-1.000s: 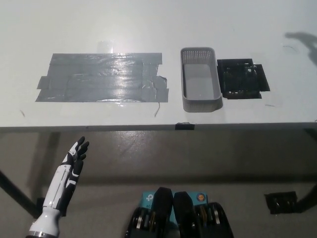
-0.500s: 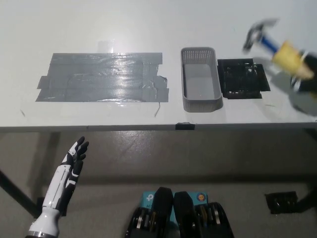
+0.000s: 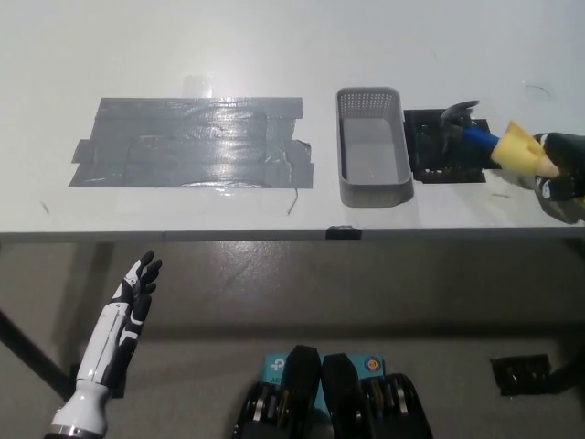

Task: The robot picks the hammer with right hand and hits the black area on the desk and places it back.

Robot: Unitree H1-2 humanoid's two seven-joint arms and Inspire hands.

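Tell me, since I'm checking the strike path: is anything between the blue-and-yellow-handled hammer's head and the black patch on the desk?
Nothing visible. The blue-and-yellow-handled hammer, held by the black right hand, has its head over the black patch. The grey mesh basket sits beside it; the white left hand rests low.

hammer: 1 | black area: 1 | basket: 1 | grey tape patch: 1 | desk: 1 | white hand: 1 | black hand: 1
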